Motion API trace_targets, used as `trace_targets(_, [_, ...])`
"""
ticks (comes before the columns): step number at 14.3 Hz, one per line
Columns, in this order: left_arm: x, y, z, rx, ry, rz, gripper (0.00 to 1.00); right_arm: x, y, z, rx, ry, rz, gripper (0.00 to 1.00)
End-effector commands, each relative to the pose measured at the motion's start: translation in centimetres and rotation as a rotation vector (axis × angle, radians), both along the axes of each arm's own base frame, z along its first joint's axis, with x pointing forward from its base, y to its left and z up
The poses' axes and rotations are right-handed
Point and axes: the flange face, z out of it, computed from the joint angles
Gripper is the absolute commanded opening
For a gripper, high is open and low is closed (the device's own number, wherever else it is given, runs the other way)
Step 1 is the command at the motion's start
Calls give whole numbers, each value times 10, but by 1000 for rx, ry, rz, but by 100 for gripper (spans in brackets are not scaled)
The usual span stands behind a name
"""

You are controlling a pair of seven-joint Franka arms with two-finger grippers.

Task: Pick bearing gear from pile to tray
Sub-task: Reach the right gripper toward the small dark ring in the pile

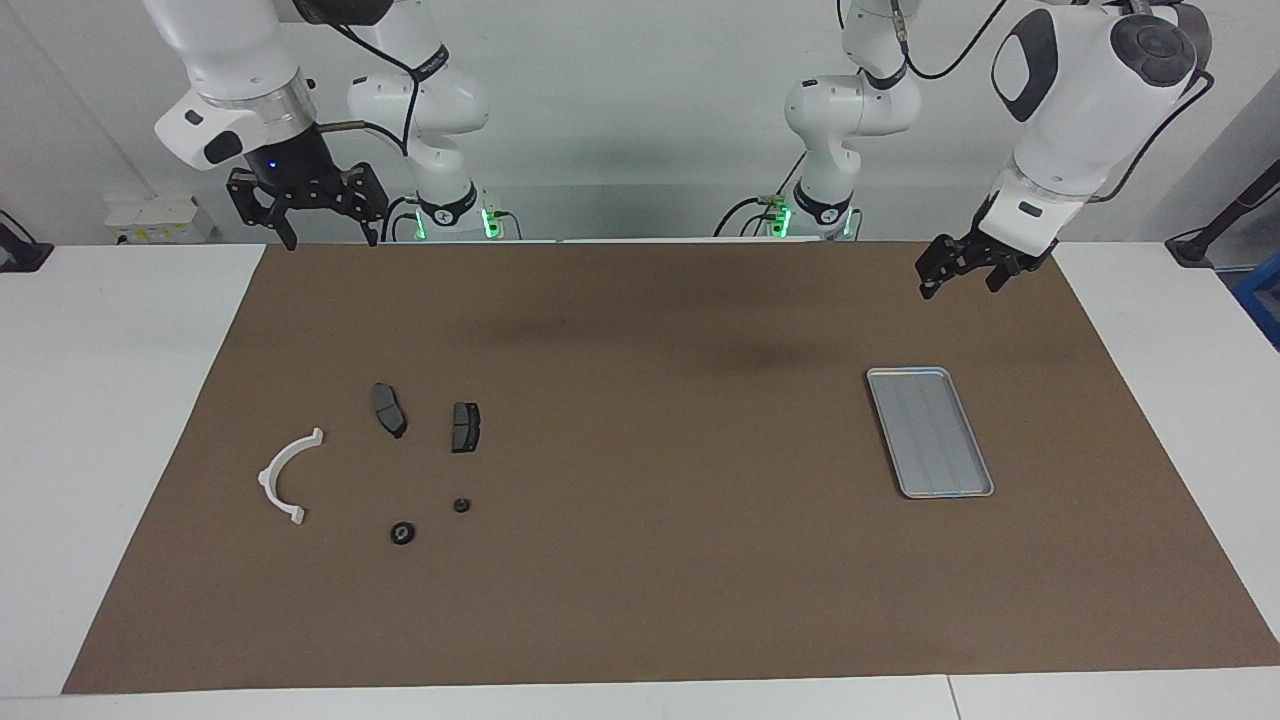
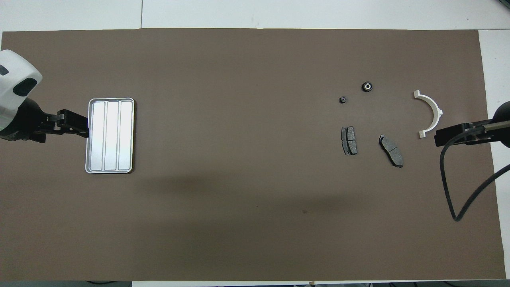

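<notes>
Both arms wait raised over the counter (image 1: 640,600): right gripper (image 1: 308,205) spread wide and empty, left gripper (image 1: 962,265) empty, spread wide too. Bearing gear (image 2: 367,86) lies at the arc bracket's (image 2: 430,115) ten o'clock overhead; tray (image 2: 110,135) well apart.

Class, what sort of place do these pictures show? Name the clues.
Probably a robotics lab: two arms, left gripper and right gripper, wait over a brown mat that holds a metal tray and brake pads.

Bright even overhead light, soft arm shadows on brown mat (image 1: 640,600), glare on tray (image 2: 110,135), sharp focus
</notes>
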Motion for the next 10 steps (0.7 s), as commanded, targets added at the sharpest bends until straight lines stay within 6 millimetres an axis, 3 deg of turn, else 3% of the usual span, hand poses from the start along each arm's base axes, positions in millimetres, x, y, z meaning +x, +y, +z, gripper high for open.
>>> trace_targets(1, [-5,0,6,-4,-8,-2,100,2,-4,2,-8,-17,5,100])
trace_targets(10, [-5,0,6,-4,-8,-2,100,-4,-6,9,14,-23,4,100])
